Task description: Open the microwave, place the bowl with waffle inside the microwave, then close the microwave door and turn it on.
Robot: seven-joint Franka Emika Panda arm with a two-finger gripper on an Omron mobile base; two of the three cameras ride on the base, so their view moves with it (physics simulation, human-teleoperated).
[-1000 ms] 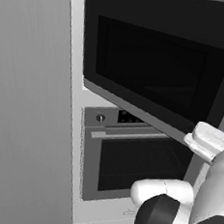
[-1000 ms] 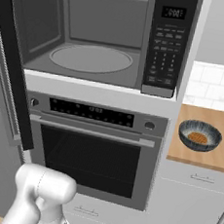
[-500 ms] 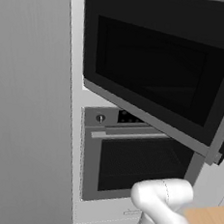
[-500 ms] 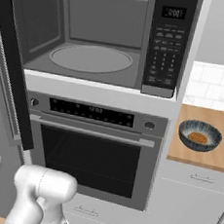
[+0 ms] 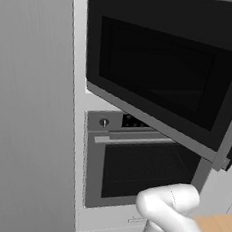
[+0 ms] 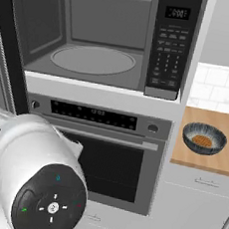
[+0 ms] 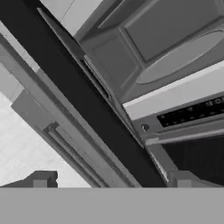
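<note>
- the claw (image 7: 112,183) has its two dark tips spread wide with nothing between them, close to the edge of the swung-open black glass microwave door (image 5: 161,87)
- the black built-in microwave (image 6: 102,37) stands open above the grey oven (image 6: 107,156), round glass plate bare inside
- the dark blue ceramic bowl (image 6: 204,138) with the brown waffle (image 6: 202,141) sits on the wooden worktop (image 6: 206,161) to the right, well apart from the claw
- it looks stiff, light, smooth and breakable; i would pinch its rim
- the bowl's foot is hidden and the keypad labels are too small to read

no legible text; microwave (image 6: 99,40) keypad (image 6: 167,57) and oven (image 6: 102,150) display markings too blurred.
</note>
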